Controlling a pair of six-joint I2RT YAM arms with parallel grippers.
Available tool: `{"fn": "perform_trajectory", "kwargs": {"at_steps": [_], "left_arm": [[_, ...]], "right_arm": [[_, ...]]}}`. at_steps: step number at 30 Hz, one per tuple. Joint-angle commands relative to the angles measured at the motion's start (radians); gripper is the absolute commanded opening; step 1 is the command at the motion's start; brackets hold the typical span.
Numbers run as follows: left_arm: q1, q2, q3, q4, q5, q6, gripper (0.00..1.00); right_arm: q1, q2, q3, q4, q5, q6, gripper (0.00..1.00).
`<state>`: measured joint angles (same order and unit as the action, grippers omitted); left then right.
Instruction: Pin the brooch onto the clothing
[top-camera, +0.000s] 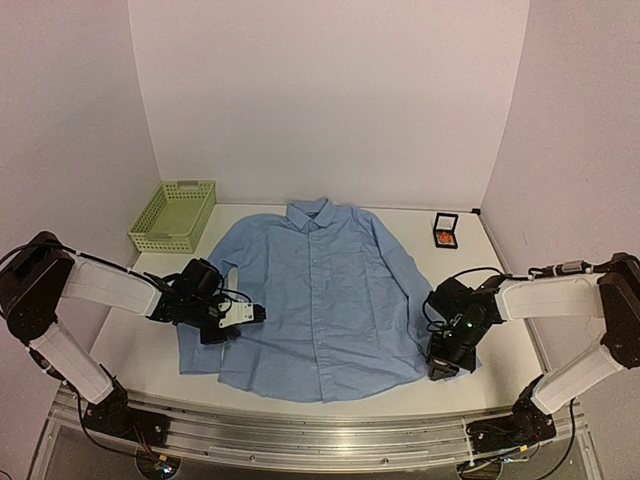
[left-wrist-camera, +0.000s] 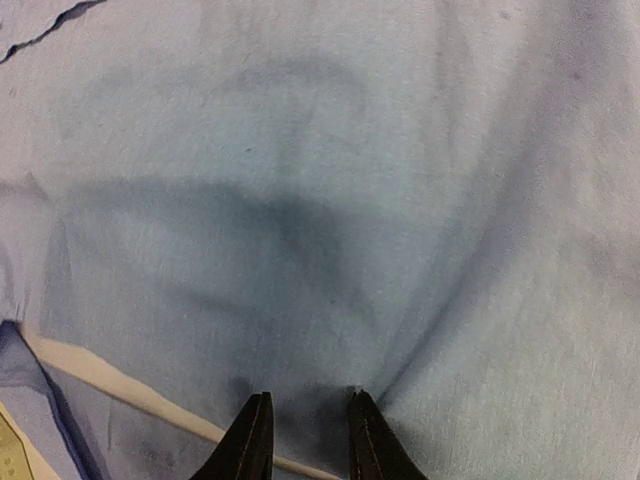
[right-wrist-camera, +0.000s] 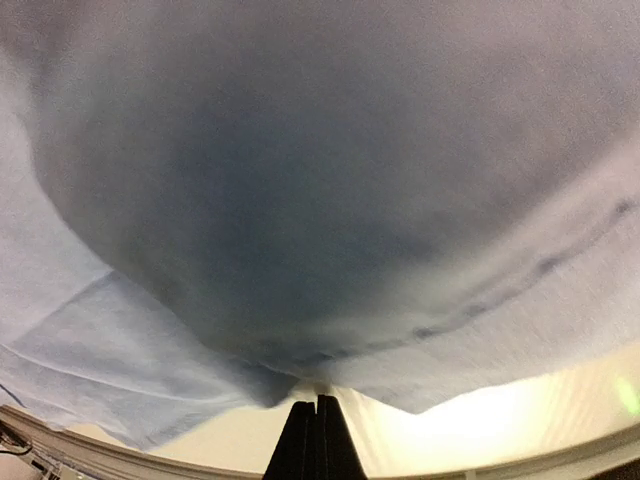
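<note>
Shirt (top-camera: 325, 290) flat, long axis near-to-far, collar (top-camera: 318, 213) at far end

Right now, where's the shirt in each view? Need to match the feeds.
Top external: shirt spread flat mid-table, collar toward the far wall, an arm at each side.
Left wrist: blue cloth fills nearly the whole frame; left pincer at bottom centre, cloth puckered at its tips.
Right wrist: cloth fills the upper frame, above the right pincer at bottom centre.
Shared landmark: cream table showing past the shirt's edge.
</note>
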<state>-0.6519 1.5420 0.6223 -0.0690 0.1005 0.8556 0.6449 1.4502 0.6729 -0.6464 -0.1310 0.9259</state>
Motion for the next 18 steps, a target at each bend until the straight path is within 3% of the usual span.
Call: {"fn": "perform_trajectory", "kwargs": {"at_steps": [1, 8, 15, 18], "left_arm": [[0.099, 0.068, 0.051, -0.082, -0.083, 0.062, 0.30], [0.093, -0.027, 0.245, -0.333, 0.105, 0.093, 0.50], [-0.020, -0.133, 0.153, -0.407, 0.135, 0.029, 0.51], [-0.066, -0.156, 0.085, -0.368, 0.126, -0.011, 0.51]], "right_arm": [[0.001, -0.099, 0.049, -0.208, -0.008, 0.024, 0.00], [-0.056, 0.038, 0.410, -0.371, 0.138, -0.148, 0.04], [-0.253, 0.062, 0.344, -0.359, 0.341, -0.233, 0.48], [-0.272, 0.061, 0.289, -0.303, 0.336, -0.227, 0.61]]}}
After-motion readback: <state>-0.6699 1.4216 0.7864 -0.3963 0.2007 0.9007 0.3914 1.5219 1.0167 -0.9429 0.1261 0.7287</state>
